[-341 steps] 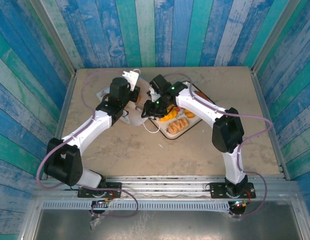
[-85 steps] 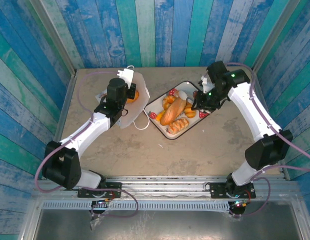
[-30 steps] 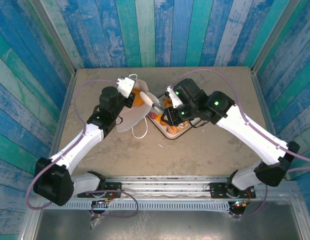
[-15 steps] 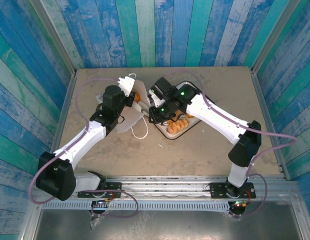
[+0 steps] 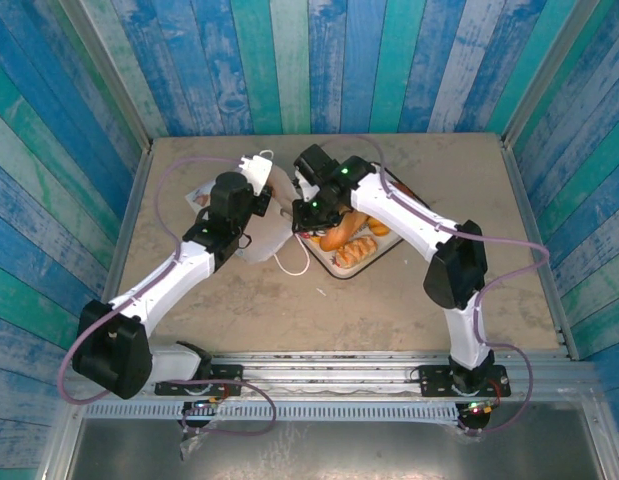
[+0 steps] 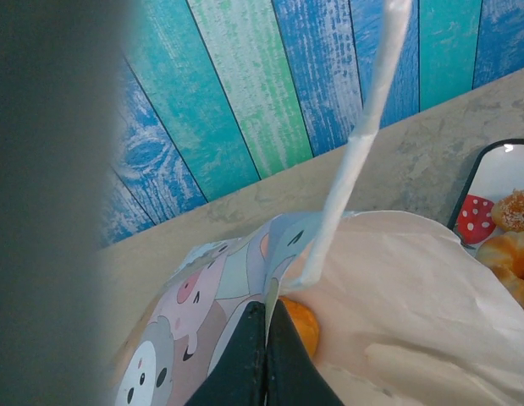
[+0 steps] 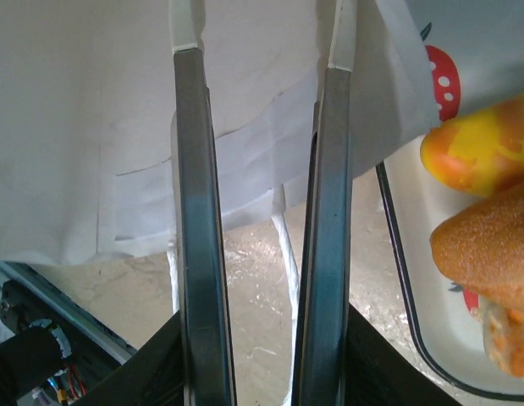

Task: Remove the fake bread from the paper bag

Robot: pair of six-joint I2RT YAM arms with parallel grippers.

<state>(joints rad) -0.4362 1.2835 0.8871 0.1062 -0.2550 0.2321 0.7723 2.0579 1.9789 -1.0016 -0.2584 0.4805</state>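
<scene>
The white paper bag (image 5: 261, 240) lies on the table with its mouth toward the tray. My left gripper (image 5: 254, 198) is shut on the bag's upper edge (image 6: 278, 292), holding the mouth up. An orange piece of fake bread (image 6: 301, 326) shows inside, right beside the left fingers (image 6: 245, 359). My right gripper (image 5: 295, 206) is open at the bag's mouth, its fingers (image 7: 192, 254) spread over the white paper (image 7: 84, 127) with nothing between them. More fake bread (image 5: 341, 232) lies on the tray, with a brown loaf (image 7: 490, 245) and a yellow-orange piece (image 7: 477, 148) close to my right gripper (image 7: 262, 38).
The strawberry-print tray (image 5: 341, 272) sits right of the bag and holds several pastries. One bag handle (image 6: 363, 144) stands up taut; the other loop (image 5: 289, 262) lies on the table. Blue plank walls surround the table (image 5: 419, 300).
My right gripper has barely moved and is still at the bag's mouth. My left gripper still holds the bag's edge.
</scene>
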